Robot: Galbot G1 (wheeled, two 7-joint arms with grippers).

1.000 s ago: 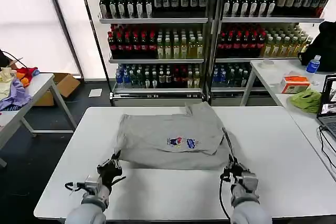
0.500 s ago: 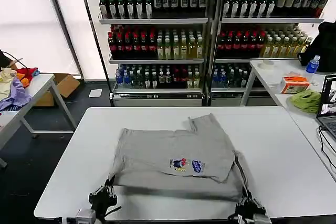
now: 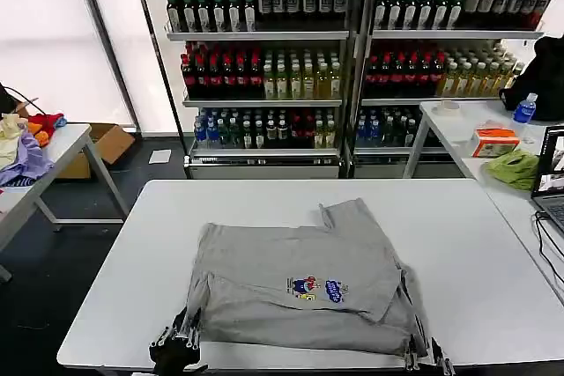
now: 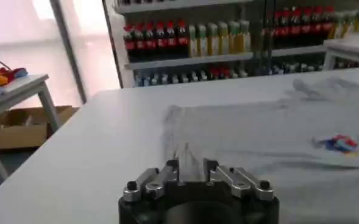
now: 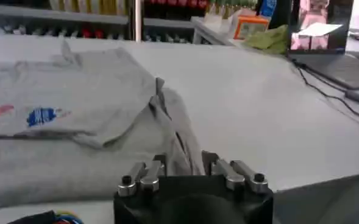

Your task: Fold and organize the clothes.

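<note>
The light grey shirt lies on the white table, folded over itself, with its multicoloured chest print facing up. Its near hem reaches the table's front edge. My left gripper is at the shirt's near left corner, open. My right gripper is at the near right corner, open too. In the left wrist view, shirt fabric runs up between the left gripper's fingers. In the right wrist view, a fold of the shirt sits between the right gripper's fingers.
Shelves of bottles stand behind the table. A side table on the right holds a lime-green cloth, an orange box and a laptop. A lilac cloth lies on the left table.
Both grippers have drawn back to the table's near edge, dragging the shirt's near hem with them. The whole shirt has slid closer to me.
</note>
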